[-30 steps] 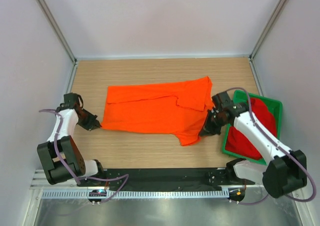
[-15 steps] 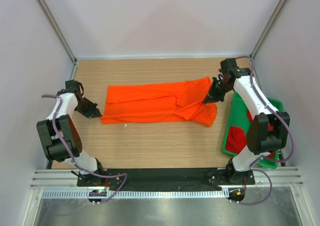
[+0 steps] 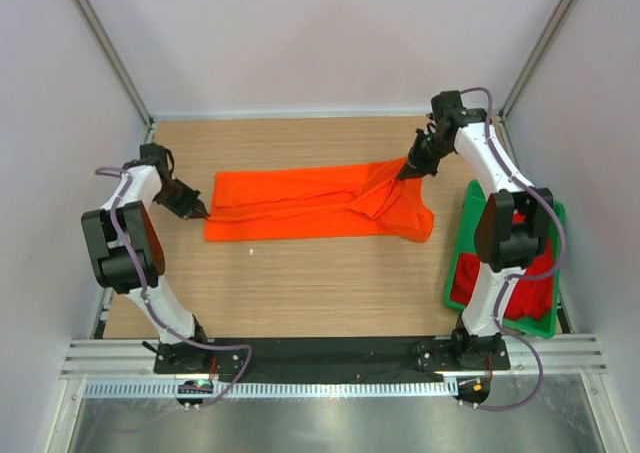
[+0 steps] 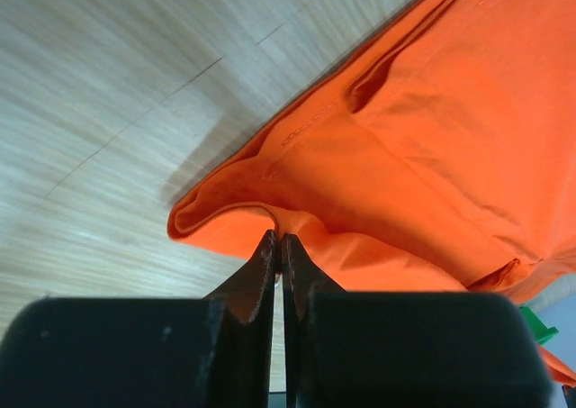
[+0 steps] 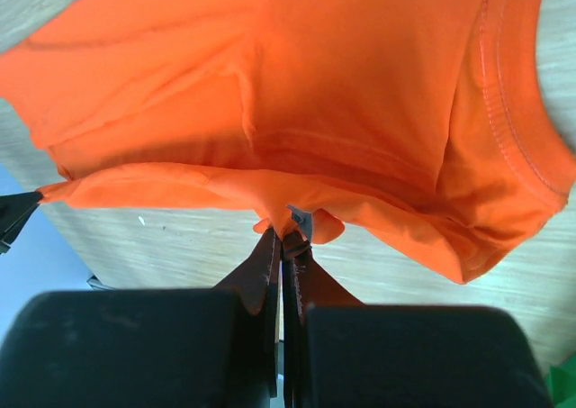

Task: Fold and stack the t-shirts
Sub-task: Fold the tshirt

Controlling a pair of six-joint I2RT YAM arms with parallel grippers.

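Note:
The bright orange t-shirt [image 3: 300, 204] lies stretched across the middle of the wooden table, folded lengthwise into a narrow band. My left gripper [image 3: 200, 210] is shut on its left edge; the wrist view shows the pinched cloth fold [image 4: 270, 219] at the fingertips. My right gripper [image 3: 405, 172] is shut on the shirt's upper right edge, raised off the table, with a small grey label [image 5: 299, 220] at the pinch. Cloth bunches below it at the right end [image 3: 410, 221]. The deep red t-shirt [image 3: 525, 291] lies in the green tray.
The green plastic tray [image 3: 553, 213] stands at the table's right side, partly covered by the right arm. Grey walls with metal posts enclose the table on three sides. A small white speck [image 3: 251, 250] lies on the wood in front of the orange shirt.
Both grippers have carried the shirt's near edge toward the back, folding it over into a narrow band. The right arm swung from beside the tray to the back right.

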